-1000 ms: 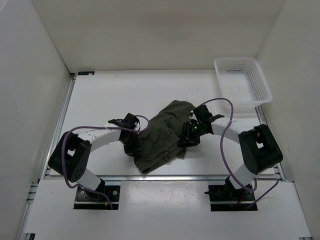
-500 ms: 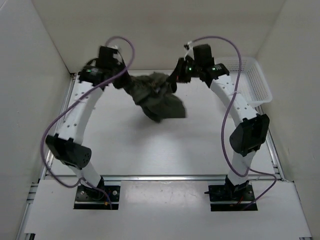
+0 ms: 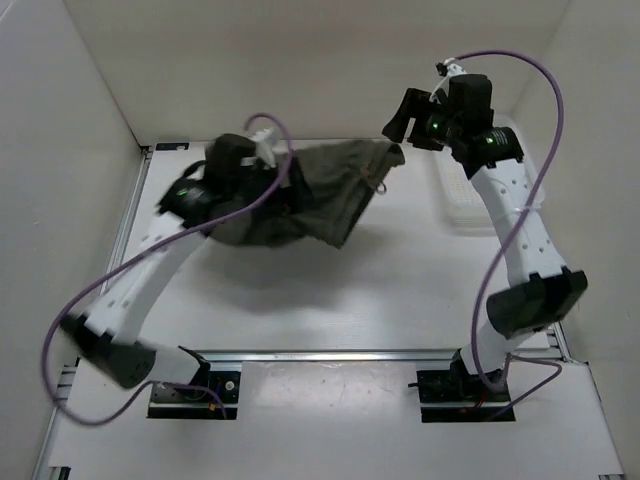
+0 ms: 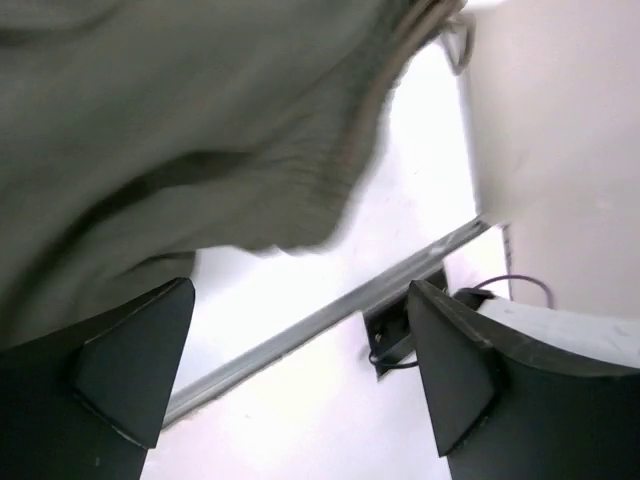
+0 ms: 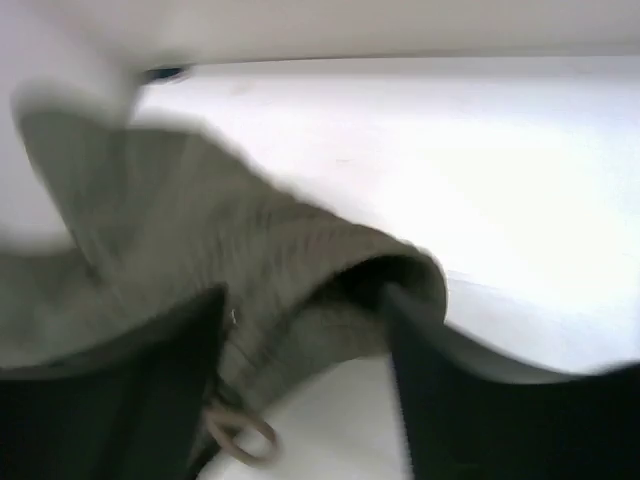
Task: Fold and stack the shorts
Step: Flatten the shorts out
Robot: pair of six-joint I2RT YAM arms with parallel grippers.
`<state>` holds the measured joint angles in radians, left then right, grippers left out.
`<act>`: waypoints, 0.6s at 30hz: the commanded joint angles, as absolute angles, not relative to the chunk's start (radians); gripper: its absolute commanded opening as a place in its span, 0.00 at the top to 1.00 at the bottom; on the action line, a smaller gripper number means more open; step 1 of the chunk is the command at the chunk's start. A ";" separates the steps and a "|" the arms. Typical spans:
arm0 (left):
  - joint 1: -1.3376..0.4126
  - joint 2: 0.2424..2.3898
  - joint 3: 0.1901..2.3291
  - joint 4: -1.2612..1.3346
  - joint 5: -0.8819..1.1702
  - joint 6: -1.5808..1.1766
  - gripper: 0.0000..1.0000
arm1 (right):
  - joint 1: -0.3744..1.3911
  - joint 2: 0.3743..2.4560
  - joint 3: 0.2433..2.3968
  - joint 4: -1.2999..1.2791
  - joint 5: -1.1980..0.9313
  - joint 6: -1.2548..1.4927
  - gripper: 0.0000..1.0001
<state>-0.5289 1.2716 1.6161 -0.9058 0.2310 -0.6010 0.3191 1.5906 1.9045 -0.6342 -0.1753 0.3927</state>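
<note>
Olive-green shorts (image 3: 320, 195), aloft over tabletop (image 3: 400, 290). Left claw (image 4: 300, 380): released, jaws wide, cloth draped above. Right claw (image 5: 305, 310): jaws parted, waistband loose just below. Step, judged: spreading flat before folding. Next: let settle, regrasp an edge.

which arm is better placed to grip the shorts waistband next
Right, probably. The waistband of the shorts and the drawstring loop hang just below the fingers of the open right claw. The open left claw has only table in its gap, with the fabric outside it.
</note>
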 commanded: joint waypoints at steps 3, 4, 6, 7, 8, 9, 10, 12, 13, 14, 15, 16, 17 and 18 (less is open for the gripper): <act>-0.578 1.500 1.615 -0.922 0.210 -0.624 0.00 | 0.209 1.708 1.876 -0.762 -0.025 0.393 0.17; -0.556 1.500 1.627 -0.933 0.193 -0.624 0.00 | 0.200 1.685 1.831 -0.730 -0.025 0.403 0.17; -0.517 1.500 1.628 -0.933 0.175 -0.612 0.00 | 0.199 1.599 1.669 -0.700 -0.015 0.403 0.18; -0.474 1.500 1.628 -0.933 0.166 -0.603 0.11 | 0.199 1.570 1.608 -0.672 -0.026 0.403 0.23; -0.453 1.491 1.606 -0.945 0.157 -0.594 0.18 | 0.199 1.513 1.545 -0.661 -0.041 0.414 0.26; -0.430 1.491 1.595 -0.960 0.141 -0.594 0.29 | 0.199 1.484 1.479 -0.649 -0.060 0.414 0.30; -0.384 1.491 1.585 -0.971 0.130 -0.585 0.41 | 0.209 1.458 1.344 -0.638 -0.078 0.429 0.40; -0.338 1.477 1.520 -0.994 0.089 -0.584 0.67 | 0.219 1.376 1.203 -0.603 -0.145 0.472 0.51; -0.313 1.477 1.490 -0.994 0.072 -0.584 0.73 | 0.232 1.352 1.136 -0.589 -0.167 0.489 0.53; -0.258 1.450 1.417 -0.994 0.072 -0.603 0.75 | 0.232 1.306 1.015 -0.566 -0.182 0.509 0.53; -0.229 1.437 1.375 -0.994 0.072 -0.612 0.73 | 0.232 1.284 0.958 -0.549 -0.204 0.552 0.52; -0.168 1.427 1.332 -0.994 0.072 -0.627 0.63 | 0.232 1.249 0.904 -0.526 -0.260 0.570 0.45; -0.138 1.405 1.242 -0.979 0.084 -0.640 0.53 | 0.232 1.238 0.822 -0.484 -0.290 0.586 0.41; -0.111 1.396 1.195 -0.957 0.133 -0.652 0.40 | 0.232 1.238 0.790 -0.467 -0.311 0.615 0.35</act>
